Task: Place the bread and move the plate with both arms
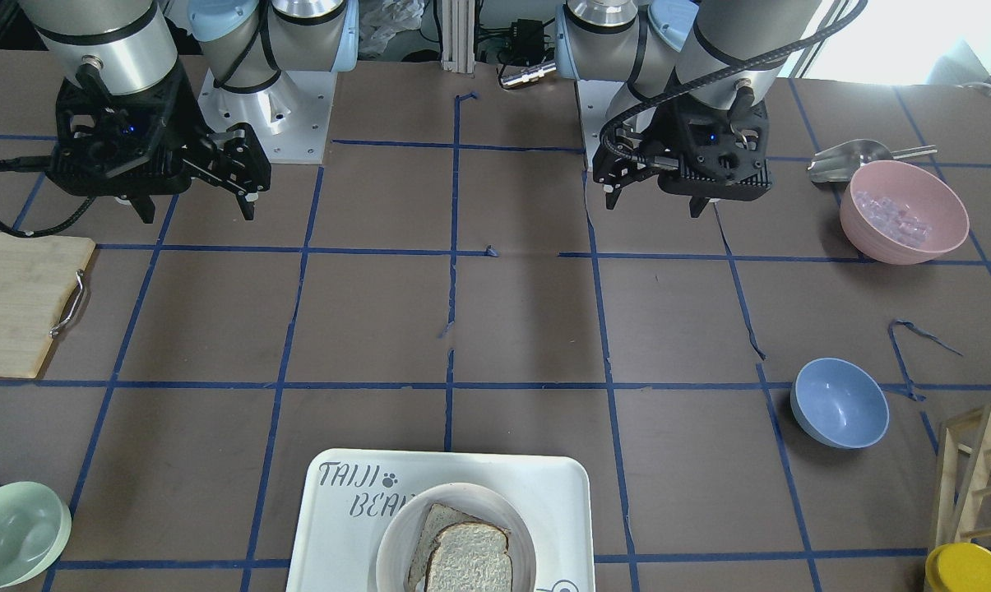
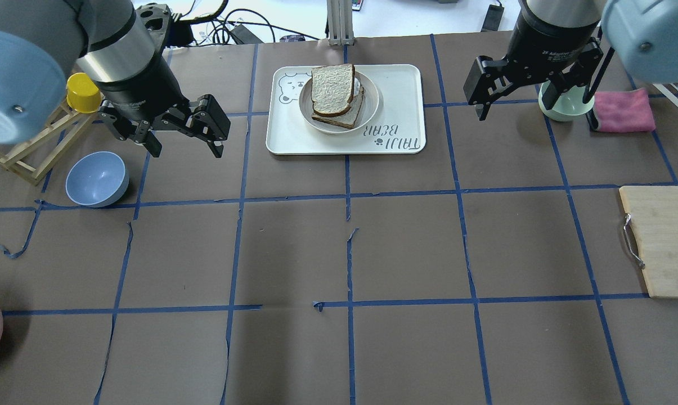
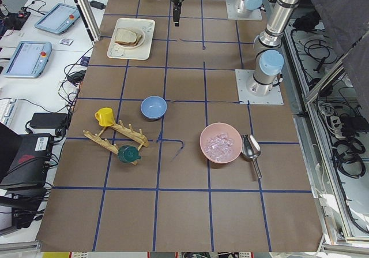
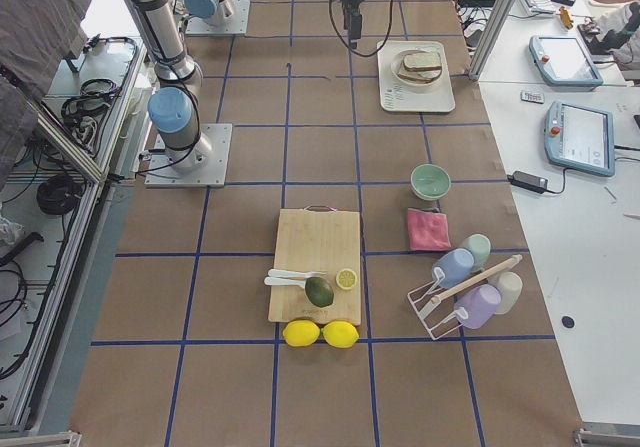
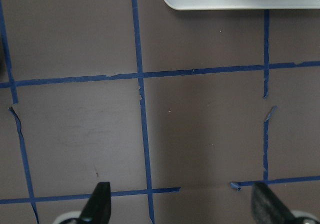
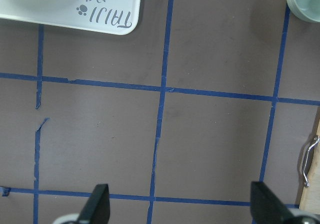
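The round cream plate point(image 2: 372, 101) sits on the white "TAIJI BEAR" tray point(image 2: 400, 90) at the far middle of the table. Two slices of bread lie stacked on it: the top bread slice point(image 2: 332, 89) is pale with a dark brown crust and overlaps the lower slice point(image 2: 347, 116). The plate point(image 1: 396, 534) and bread point(image 1: 468, 561) also show in the front view. My left gripper point(image 2: 185, 151) is open and empty, hovering left of the tray. My right gripper point(image 2: 535, 117) is open and empty, hovering right of the tray. Both wrist views show open fingers over bare table.
A blue bowl point(image 2: 97, 179), a yellow cup point(image 2: 82, 93) and a wooden rack point(image 2: 23, 152) stand near the left arm. A pale green bowl point(image 2: 564, 105), a pink cloth point(image 2: 623, 109) and a wooden cutting board point(image 2: 662, 242) are on the right. A pink bowl point(image 1: 904, 211) sits by the left arm's base.
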Robot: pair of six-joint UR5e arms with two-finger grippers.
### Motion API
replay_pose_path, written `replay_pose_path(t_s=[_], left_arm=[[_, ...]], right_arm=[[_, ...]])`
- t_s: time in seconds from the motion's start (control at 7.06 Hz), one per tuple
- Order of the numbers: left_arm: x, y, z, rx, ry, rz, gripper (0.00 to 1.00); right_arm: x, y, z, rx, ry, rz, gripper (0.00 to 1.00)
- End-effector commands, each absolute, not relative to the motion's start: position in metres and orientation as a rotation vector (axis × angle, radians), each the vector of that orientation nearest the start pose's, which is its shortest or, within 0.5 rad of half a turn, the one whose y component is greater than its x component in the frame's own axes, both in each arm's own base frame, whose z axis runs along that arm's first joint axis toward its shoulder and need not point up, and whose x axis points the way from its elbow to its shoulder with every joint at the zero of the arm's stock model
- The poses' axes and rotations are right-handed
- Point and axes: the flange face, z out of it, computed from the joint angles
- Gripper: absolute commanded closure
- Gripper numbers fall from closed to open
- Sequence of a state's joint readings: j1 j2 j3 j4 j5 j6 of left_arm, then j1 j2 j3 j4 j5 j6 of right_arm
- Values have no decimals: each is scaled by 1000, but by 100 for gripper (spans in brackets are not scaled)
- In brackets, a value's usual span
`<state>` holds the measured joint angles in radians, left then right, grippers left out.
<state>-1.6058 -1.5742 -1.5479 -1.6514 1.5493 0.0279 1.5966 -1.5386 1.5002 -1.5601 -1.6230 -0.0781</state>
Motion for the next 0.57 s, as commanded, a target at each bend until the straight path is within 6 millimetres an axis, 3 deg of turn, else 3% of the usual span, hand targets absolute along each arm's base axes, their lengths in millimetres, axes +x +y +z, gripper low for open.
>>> replay_pose_path(t_s=[0.0, 0.42], left_arm=[[-147, -483, 497, 96, 3160, 126, 0], [-145, -487, 501, 86, 3162, 111, 0]], right_arm=[[141, -504, 507, -163, 3189, -47, 0], [141, -507, 508, -162, 3193, -81, 0]])
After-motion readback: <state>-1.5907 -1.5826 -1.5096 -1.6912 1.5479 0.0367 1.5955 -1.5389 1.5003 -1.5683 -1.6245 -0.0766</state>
